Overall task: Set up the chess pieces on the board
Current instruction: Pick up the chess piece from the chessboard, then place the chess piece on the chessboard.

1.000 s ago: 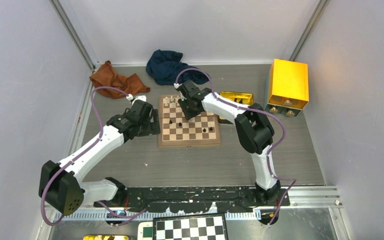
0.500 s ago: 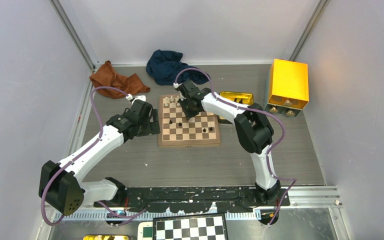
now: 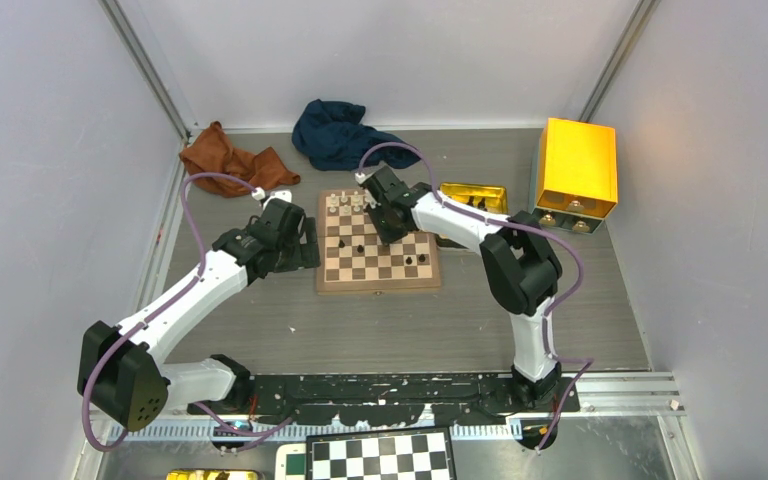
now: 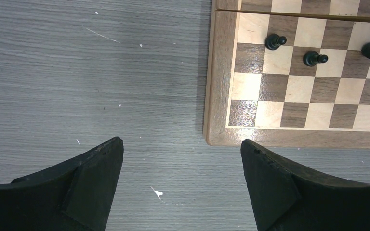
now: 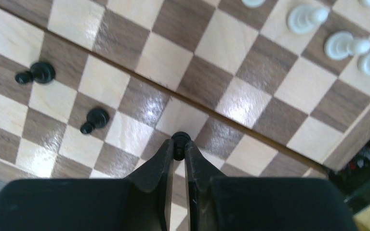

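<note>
The wooden board (image 3: 330,275) lies mid-table; it also shows in the left wrist view (image 4: 217,96) and the right wrist view (image 5: 221,43). My right gripper (image 5: 179,147) is shut on a tiny black chess piece (image 5: 179,139) and holds it over the board's middle (image 3: 388,225). Four black pieces (image 5: 36,73) (image 5: 95,119) stand on the board, two also visible in the left wrist view (image 4: 274,42) (image 4: 314,58). My left gripper (image 4: 180,159) is open and empty over bare table beside the board's left edge (image 3: 300,245).
Several white pieces (image 5: 344,45) stand at the board's far edge (image 3: 345,203). A gold tin tray (image 3: 475,195) lies right of the board, a yellow box (image 3: 577,168) beyond it. Brown (image 3: 230,158) and blue (image 3: 335,130) cloths lie at the back.
My right gripper has shifted slightly right and toward the near side over the board, now holding the black piece. The left arm has not moved.
</note>
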